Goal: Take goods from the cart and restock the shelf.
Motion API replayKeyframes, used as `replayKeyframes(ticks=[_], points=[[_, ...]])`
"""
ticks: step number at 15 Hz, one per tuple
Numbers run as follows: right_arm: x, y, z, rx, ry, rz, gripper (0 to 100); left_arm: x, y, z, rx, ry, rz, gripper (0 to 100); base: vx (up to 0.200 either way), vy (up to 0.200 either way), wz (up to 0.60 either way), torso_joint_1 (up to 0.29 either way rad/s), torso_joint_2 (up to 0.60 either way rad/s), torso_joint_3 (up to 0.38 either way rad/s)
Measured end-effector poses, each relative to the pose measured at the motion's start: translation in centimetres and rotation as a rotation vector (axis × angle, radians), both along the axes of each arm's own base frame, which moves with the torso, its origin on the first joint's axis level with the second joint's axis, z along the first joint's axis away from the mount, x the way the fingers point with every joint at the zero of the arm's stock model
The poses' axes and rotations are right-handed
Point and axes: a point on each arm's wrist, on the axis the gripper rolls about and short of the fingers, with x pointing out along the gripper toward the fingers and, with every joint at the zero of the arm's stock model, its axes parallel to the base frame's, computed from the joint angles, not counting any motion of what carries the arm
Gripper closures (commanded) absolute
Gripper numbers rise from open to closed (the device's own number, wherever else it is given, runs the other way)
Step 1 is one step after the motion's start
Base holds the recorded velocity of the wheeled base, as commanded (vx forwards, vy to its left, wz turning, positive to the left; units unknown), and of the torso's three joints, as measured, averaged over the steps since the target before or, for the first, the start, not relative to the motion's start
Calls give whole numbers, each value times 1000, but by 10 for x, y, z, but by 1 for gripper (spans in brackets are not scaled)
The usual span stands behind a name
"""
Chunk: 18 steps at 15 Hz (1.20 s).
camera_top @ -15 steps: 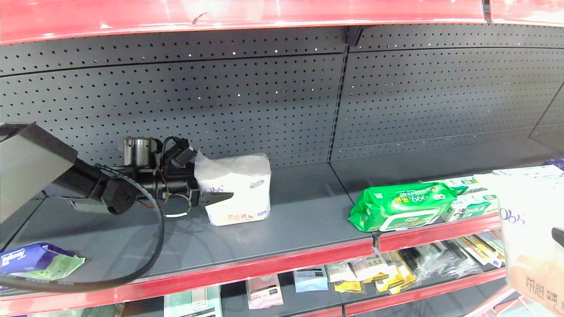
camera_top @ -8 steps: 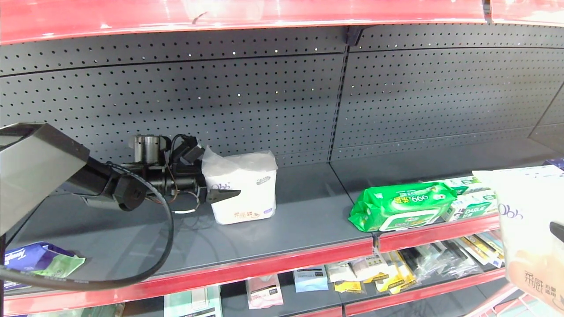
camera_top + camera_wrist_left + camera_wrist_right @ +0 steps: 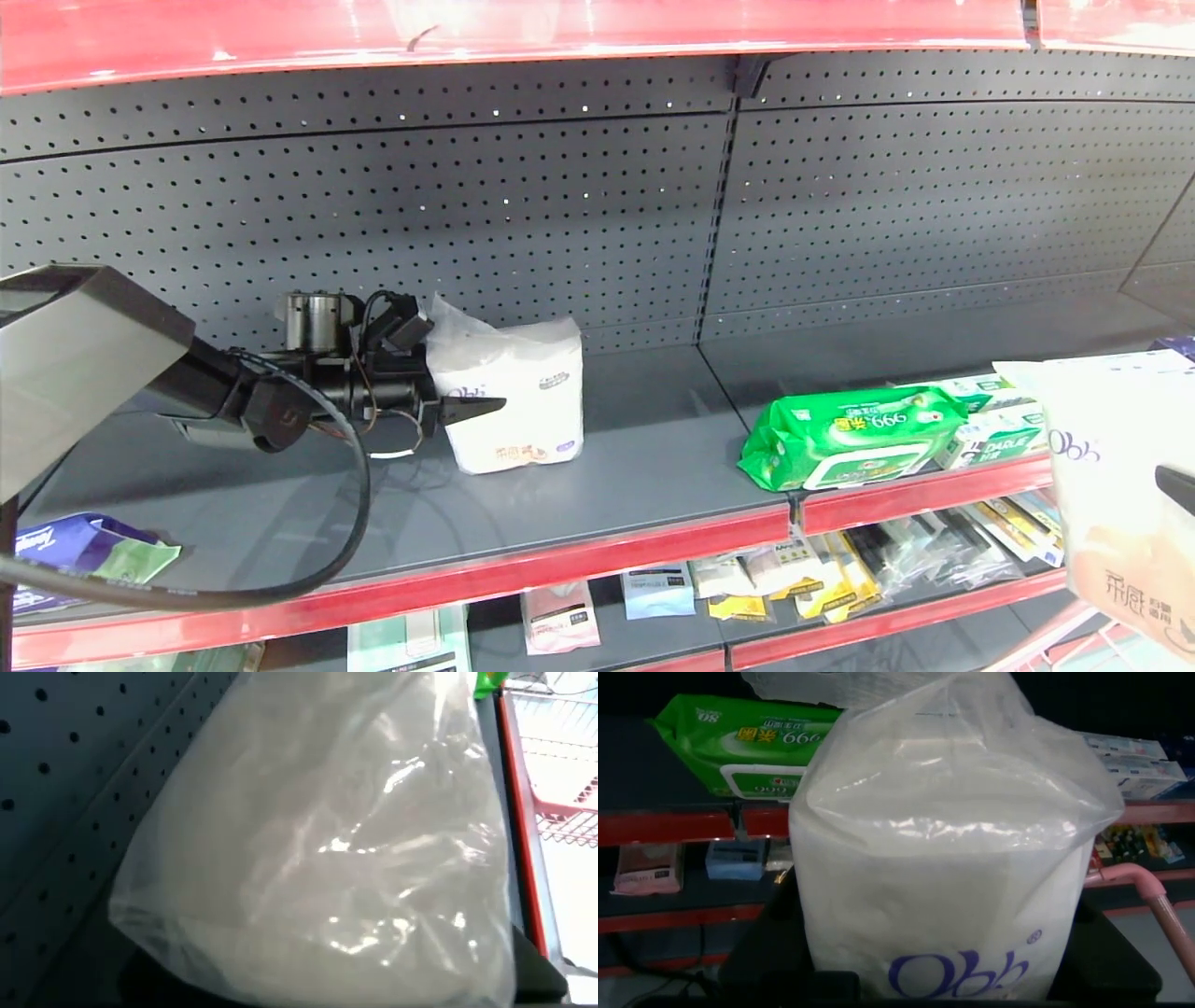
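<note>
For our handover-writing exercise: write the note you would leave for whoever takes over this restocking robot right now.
Left gripper: shut on first tissue pack, which looks set down on the shelf, left bay, near the back panel.
Right gripper: shut on second tissue pack, held in front of the shelf's right end.
Done: first pack placed, not yet released.
Left: release it, then shelve the second pack; green wipes pack takes the right bay's front.
</note>
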Motion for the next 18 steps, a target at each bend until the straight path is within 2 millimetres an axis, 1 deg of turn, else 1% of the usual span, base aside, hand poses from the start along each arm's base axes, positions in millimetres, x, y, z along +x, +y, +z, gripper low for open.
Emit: replayKeyframes(ticks=[3, 6, 8, 11, 13, 15, 18], points=[[4, 0, 3, 4, 1, -1, 100, -11, 6, -5, -3, 13, -24, 100, 0, 0, 0, 0, 0, 0], [7, -1, 5, 14, 3, -4, 100, -24, 21, -6, 7, 11, -13, 100, 0, 0, 0, 0, 0, 0], [8, -1, 5, 15, 7, -3, 100, -35, 28, -5, 4, 23, -10, 100, 0, 0, 0, 0, 0, 0], [8, -1, 5, 16, 8, -3, 100, -53, 31, -5, 8, 17, -35, 100, 0, 0, 0, 0, 0, 0], [9, -1, 6, 15, 5, -3, 100, -63, 32, -8, 21, -9, -64, 100, 0, 0, 0, 0, 0, 0], [9, -1, 6, 15, 5, -4, 100, -75, 33, -13, 26, 0, -77, 100, 0, 0, 0, 0, 0, 0], [8, -1, 6, 15, 4, -5, 100, -87, 34, -12, 20, 15, -87, 100, 0, 0, 0, 0, 0, 0]])
